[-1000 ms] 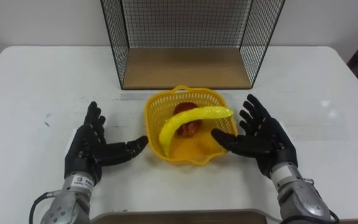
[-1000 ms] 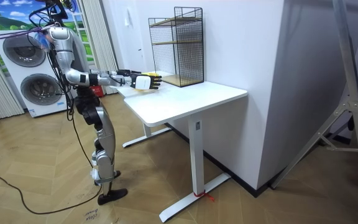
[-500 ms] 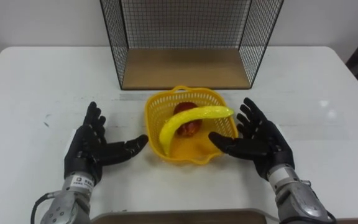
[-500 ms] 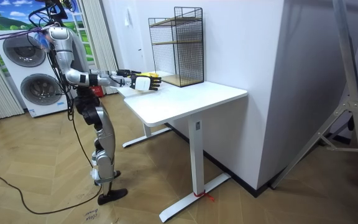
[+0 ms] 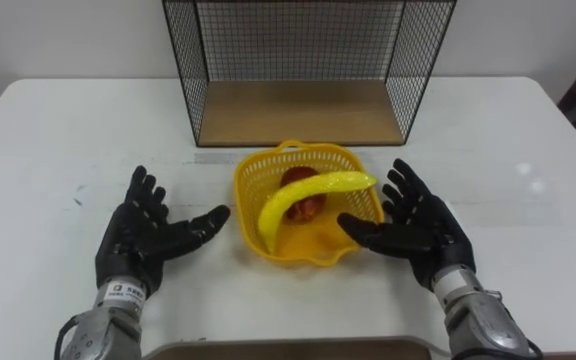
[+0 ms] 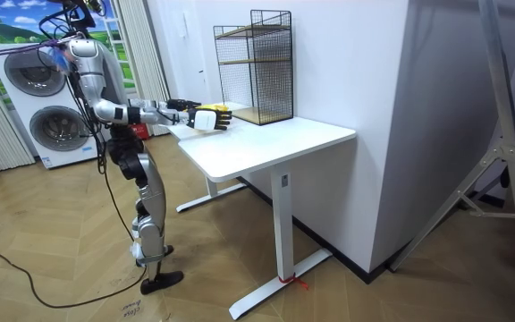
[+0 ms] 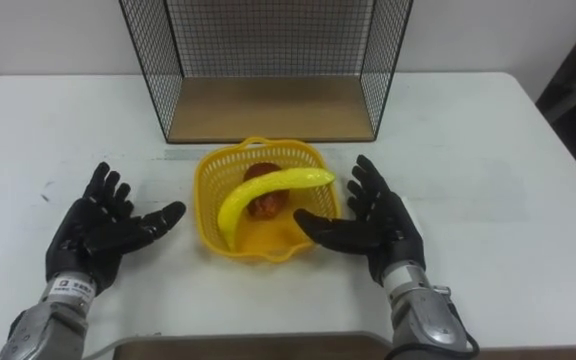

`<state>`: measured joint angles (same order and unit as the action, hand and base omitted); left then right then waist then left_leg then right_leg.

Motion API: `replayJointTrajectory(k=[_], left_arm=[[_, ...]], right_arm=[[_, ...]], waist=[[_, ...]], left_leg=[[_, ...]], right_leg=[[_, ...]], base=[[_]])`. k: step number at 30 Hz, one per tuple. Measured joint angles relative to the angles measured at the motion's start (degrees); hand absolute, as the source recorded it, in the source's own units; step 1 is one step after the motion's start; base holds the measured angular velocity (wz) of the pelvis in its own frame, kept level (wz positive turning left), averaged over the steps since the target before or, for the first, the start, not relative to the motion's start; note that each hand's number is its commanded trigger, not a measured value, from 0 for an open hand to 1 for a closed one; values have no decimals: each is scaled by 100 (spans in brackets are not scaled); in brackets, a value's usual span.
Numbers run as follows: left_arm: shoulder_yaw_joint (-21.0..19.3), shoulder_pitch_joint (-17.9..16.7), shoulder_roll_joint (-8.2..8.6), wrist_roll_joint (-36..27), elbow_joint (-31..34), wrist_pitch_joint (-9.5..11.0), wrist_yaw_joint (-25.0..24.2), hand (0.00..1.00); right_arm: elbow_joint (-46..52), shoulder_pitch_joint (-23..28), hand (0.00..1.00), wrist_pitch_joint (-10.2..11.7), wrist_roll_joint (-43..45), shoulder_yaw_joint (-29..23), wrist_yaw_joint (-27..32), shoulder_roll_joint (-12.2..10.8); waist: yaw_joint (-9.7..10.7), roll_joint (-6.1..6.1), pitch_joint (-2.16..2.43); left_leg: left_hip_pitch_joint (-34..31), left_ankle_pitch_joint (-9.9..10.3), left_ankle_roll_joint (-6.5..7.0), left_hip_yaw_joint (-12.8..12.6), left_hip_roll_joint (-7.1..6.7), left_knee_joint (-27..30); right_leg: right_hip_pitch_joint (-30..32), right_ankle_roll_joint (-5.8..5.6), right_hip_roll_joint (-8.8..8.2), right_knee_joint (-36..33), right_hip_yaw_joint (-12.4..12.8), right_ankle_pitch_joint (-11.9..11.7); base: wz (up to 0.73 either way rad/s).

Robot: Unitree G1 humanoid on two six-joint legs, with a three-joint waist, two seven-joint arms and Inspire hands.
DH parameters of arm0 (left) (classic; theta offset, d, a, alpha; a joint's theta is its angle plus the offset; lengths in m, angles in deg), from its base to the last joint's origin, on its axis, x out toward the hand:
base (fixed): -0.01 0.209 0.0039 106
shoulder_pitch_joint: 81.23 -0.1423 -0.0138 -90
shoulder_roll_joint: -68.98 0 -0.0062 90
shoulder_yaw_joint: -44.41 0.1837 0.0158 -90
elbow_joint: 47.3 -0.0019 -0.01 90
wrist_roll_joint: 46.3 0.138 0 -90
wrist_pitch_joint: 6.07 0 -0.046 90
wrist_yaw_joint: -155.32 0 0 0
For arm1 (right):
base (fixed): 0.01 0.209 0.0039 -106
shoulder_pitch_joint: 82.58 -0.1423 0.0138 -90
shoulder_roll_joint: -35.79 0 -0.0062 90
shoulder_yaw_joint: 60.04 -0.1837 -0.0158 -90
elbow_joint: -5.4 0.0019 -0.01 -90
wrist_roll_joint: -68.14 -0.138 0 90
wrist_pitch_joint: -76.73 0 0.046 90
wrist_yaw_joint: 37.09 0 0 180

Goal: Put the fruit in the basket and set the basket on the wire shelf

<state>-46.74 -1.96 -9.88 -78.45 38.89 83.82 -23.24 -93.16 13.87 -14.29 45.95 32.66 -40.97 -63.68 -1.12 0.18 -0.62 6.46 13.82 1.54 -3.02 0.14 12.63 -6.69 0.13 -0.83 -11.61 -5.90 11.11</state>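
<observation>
Yellow basket (image 5: pixel 251 176) holds the banana (image 5: pixel 308 191) and a red fruit (image 5: pixel 309 209), wire shelf (image 5: pixel 303 110) behind it. My left hand (image 5: pixel 140 238) and right hand (image 5: pixel 424 230) flank it, fingers spread, grasping nothing. Squeezing unevenly (left sits farther off) could tip it, spilling the banana.

1. The eye views are bright and evenly lit from overhead, and the white table (image 5: pixel 58 130) is close to washing out.
2. Two small pale glare spots sit on the table's right part, beyond the right hand (image 5: pixel 428 235).
3. Shadows are soft and short: a faint grey rim lies under the yellow basket (image 5: pixel 250 195), under the left hand (image 5: pixel 138 240) and under the right hand.
4. The banana (image 5: pixel 308 192) carries a pale highlight along its upper edge, and the black fingers (image 5: pixel 196 226) show a dull sheen.
5. The wire shelf (image 5: pixel 183 70) has an evenly lit wooden floor.
6. The far right corner past the table is dim.
7. The room view is bright throughout; the wood floor (image 6: pixel 61 224) has a soft sheen and darkens under the table.
</observation>
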Motion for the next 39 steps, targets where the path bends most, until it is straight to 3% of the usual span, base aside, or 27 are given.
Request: replayJointTrajectory(k=[21,31,39], left_arm=[[-23,1,3,-149,-19,-1,-102,0],[647,1,-2,-320,389,0,-219,0],[969,2,-17,-321,373,-125,-293,0]], right_arm=[[1,0,0,0,241,62,-71,-56],[2,-29,0,0,211,300,-189,-67],[-5,-94,0,-2,208,535,-262,-77]], waist=[[-29,28,9],[-32,54,14],[58,168,-45]], left_leg=[[-7,1,-1,29,4,12],[-31,0,-2,18,-9,16],[-87,0,-2,27,-3,77]], right_leg=[[-27,0,-4,-2,-43,0],[-17,0,6,-4,-37,0],[-2,0,5,-6,-34,0]], base=[[0],[1],[0]])
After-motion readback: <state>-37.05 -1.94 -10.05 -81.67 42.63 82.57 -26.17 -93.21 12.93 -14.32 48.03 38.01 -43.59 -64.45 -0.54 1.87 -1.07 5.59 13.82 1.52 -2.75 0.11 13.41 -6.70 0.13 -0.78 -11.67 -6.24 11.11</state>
